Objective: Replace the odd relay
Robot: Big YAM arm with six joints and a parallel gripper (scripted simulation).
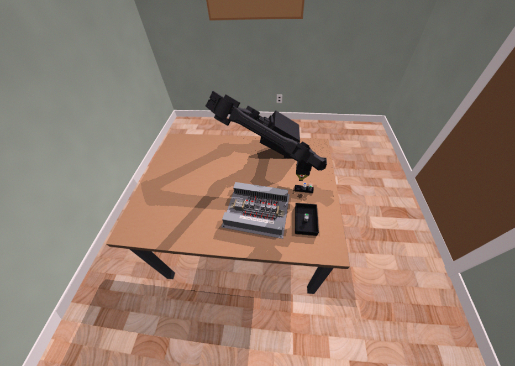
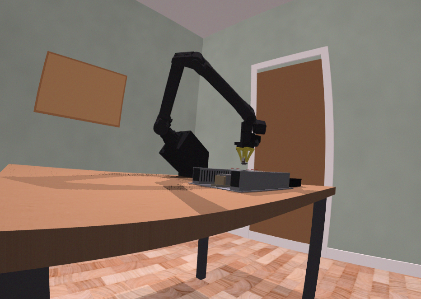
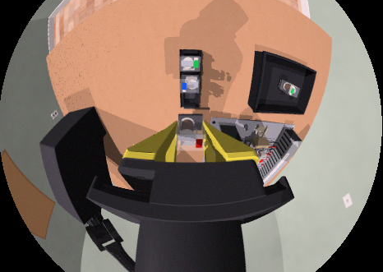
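Note:
My gripper (image 1: 301, 179) (image 2: 244, 161) (image 3: 190, 126) is shut on a clear relay with a red test button (image 3: 199, 143), held upright above the near end of the black spare holder (image 1: 297, 188) (image 3: 189, 101). A blue-button relay (image 1: 304, 185) (image 3: 191, 84) and a green-button relay (image 3: 189, 62) stand in the holder. Another green-button relay (image 1: 306, 217) (image 3: 289, 88) lies in the black tray (image 1: 295, 224) (image 3: 256, 83). In the top view, the socket row has several red-button relays (image 1: 263, 205) and a gap (image 1: 257, 207) between them. The held relay's blades are hidden.
The grey panel (image 1: 253, 230) (image 2: 262, 181) has raised walls on both long sides of the socket row, with wiring beside the relays. Tan blocks (image 1: 238, 203) (image 2: 222, 180) stand at the row's ends. The tray is right of the panel in the top view, near the table's right edge.

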